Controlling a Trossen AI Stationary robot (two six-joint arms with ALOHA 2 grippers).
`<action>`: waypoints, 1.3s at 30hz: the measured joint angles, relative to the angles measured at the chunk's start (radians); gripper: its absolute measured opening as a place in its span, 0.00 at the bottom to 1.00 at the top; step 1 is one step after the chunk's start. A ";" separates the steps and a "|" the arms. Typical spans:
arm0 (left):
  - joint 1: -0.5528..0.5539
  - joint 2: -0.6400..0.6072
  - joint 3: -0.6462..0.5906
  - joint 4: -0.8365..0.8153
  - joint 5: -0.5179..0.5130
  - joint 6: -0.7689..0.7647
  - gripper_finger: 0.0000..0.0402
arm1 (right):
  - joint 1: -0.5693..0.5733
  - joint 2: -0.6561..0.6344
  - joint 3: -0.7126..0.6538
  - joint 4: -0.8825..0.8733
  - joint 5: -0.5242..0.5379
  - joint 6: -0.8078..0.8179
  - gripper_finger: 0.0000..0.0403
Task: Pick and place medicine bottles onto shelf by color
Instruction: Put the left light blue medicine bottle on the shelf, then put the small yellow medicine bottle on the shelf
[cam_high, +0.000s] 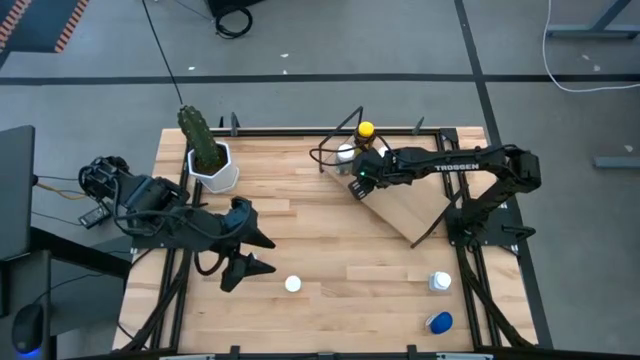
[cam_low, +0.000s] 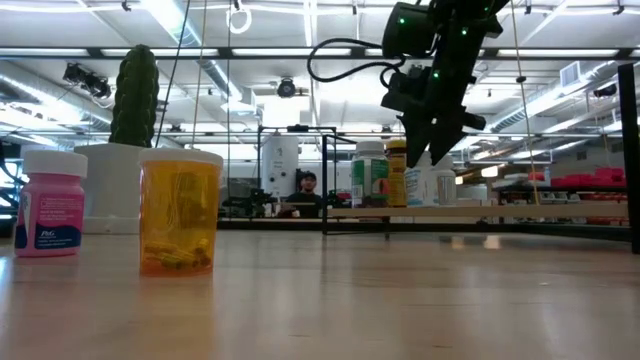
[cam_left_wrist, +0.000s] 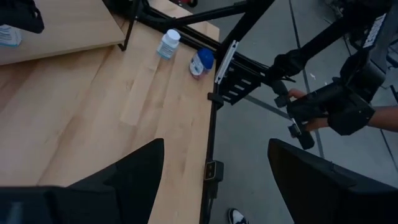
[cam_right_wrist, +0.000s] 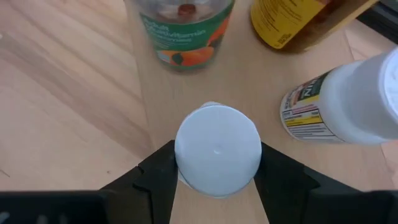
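Note:
My right gripper (cam_high: 358, 184) reaches over the near-left corner of the light-wood shelf (cam_high: 405, 205) and is shut on a white-capped bottle (cam_right_wrist: 217, 149). Three more bottles stand on the shelf beside it: a green-labelled one (cam_right_wrist: 186, 31), an amber one with a yellow cap (cam_high: 365, 130) and a white one (cam_right_wrist: 348, 102). My left gripper (cam_high: 260, 254) is open and empty over the table's left half. A white-capped bottle (cam_high: 292, 284) stands near it. A white bottle (cam_high: 440, 282) and a blue-capped one (cam_high: 438, 322) stand at the near right. My right gripper pinches the white cap's two opposite sides (cam_right_wrist: 180, 155) between its two fingers. The fingers come from above, pointing down. The bottle is upright below them over the shelf board; whether its base rests on the board I cannot tell.
A white pot with a green cactus (cam_high: 210, 160) stands at the far left. A pink bottle (cam_low: 50, 215) and an orange one (cam_low: 180, 210) stand close to the low camera. A person's hand (cam_left_wrist: 305, 118) shows beyond the table's edge.

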 joint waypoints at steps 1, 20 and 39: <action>0.000 0.000 0.000 0.000 -0.001 0.000 0.73 | 0.000 0.000 0.000 -0.002 0.002 0.009 0.51; 0.043 0.000 0.000 0.002 0.000 0.022 0.73 | 0.004 -0.031 0.075 -0.064 -0.015 0.039 0.74; 0.070 0.001 0.000 0.002 0.000 0.059 0.73 | 0.379 -0.208 0.116 -0.050 -0.086 0.250 0.75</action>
